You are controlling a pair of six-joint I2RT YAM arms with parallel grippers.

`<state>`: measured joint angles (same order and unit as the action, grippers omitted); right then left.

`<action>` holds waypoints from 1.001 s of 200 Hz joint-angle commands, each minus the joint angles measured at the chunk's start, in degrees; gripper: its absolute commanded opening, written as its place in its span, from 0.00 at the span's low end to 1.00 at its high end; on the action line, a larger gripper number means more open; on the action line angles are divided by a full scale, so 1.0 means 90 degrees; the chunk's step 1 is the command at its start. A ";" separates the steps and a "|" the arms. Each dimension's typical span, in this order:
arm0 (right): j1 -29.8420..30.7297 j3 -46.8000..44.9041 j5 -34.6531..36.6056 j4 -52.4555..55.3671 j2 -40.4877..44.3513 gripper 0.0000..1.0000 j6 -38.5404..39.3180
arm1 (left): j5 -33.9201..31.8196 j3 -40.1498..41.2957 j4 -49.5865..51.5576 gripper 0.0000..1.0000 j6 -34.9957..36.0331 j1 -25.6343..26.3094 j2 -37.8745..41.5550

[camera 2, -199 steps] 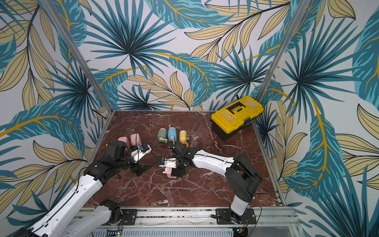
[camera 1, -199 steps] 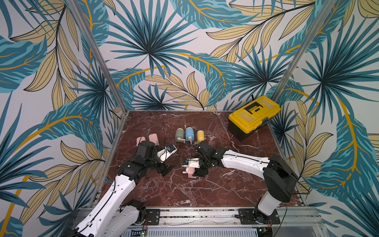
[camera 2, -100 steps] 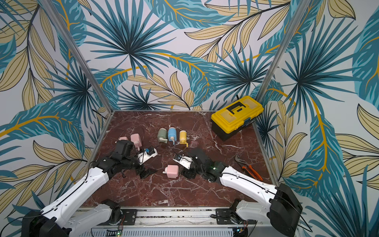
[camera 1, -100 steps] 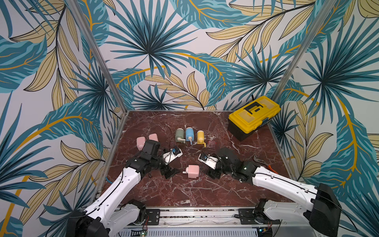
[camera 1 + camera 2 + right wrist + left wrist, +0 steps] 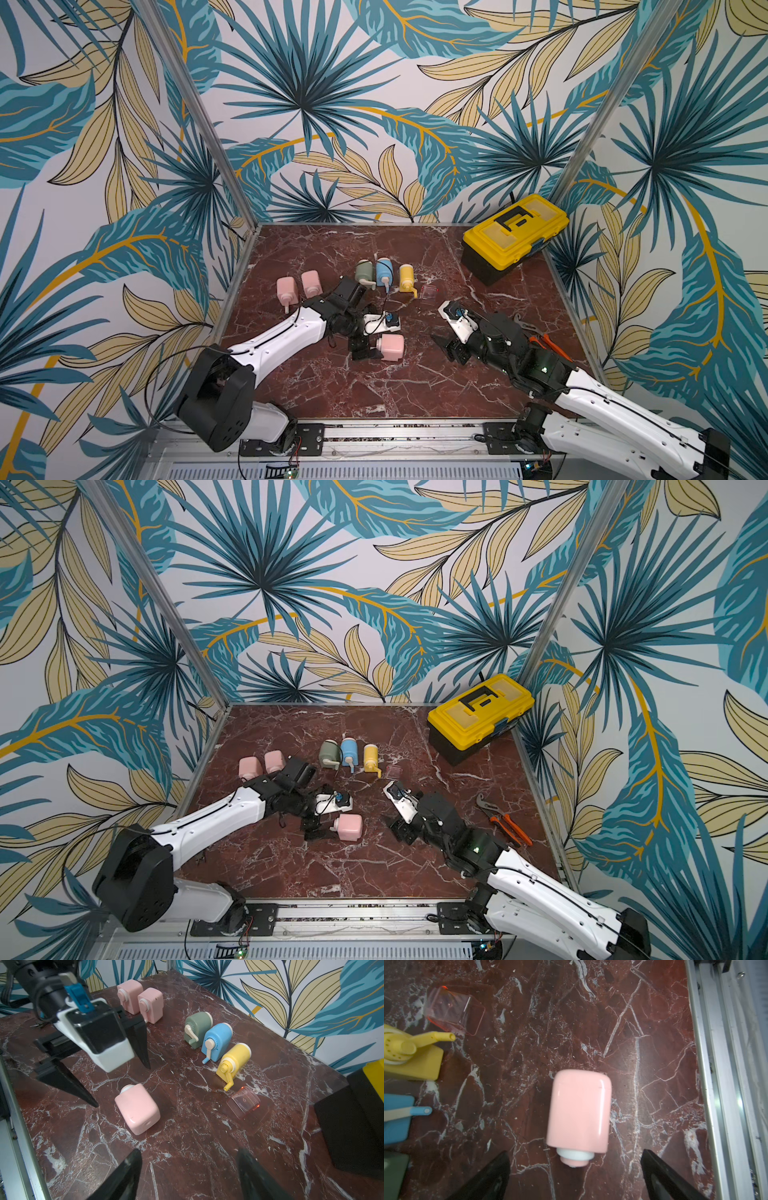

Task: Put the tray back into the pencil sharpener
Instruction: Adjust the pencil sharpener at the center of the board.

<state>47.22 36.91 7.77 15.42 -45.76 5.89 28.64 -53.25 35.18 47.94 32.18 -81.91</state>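
Note:
A pink pencil sharpener (image 5: pixel 390 347) (image 5: pixel 349 828) lies on its side mid-table, white knob end toward the left arm. My left gripper (image 5: pixel 575 1153) (image 5: pixel 122 1086) is open, its black fingertips (image 5: pixel 500 1163) level with that knob end (image 5: pixel 575 1155) and well clear on both sides. The clear pink tray (image 5: pixel 429 291) (image 5: pixel 453 1012) (image 5: pixel 244 1101) lies on the marble by the yellow sharpener's crank, apart from both grippers. To the right of the pink sharpener, my right gripper (image 5: pixel 189 1152) (image 5: pixel 446 334) stands open and holds nothing.
Two more pink sharpeners (image 5: pixel 299 286) stand at the back left. Green, blue and yellow sharpeners (image 5: pixel 384 270) sit in a row behind the middle. A yellow toolbox (image 5: pixel 515 232) is at the back right, orange-handled pliers (image 5: pixel 505 820) near the right edge, a metal rail (image 5: pixel 726 1064) along the front.
The right gripper left the pink sharpener and drew back to the right. The left gripper came up to the sharpener's knob end. The sharpener now lies free on the table.

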 commanded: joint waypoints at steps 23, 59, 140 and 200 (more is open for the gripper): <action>-0.0003 -0.0233 0.0339 0.0373 0.0429 0.74 -0.0333 | -0.0061 -0.0701 -0.0061 0.99 0.0510 0.0291 -0.0725; -0.0003 -0.0244 0.0457 0.0566 0.0596 0.73 -0.0314 | 0.0333 -0.0722 0.0154 1.00 0.0855 0.0396 -0.1073; -0.0003 -0.0218 0.0965 0.0403 0.0245 0.71 -0.0962 | -0.0054 -0.0854 0.0239 0.75 0.0611 0.0505 -0.1581; -0.0411 0.0934 0.1677 0.1060 -0.1342 0.67 -0.2840 | -0.1058 -0.0876 0.0232 0.55 0.0306 0.0506 -0.1435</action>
<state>46.17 40.10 19.46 21.12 -53.21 -10.09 24.34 -59.44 36.88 52.23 36.56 -95.83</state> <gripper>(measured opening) 0.673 0.581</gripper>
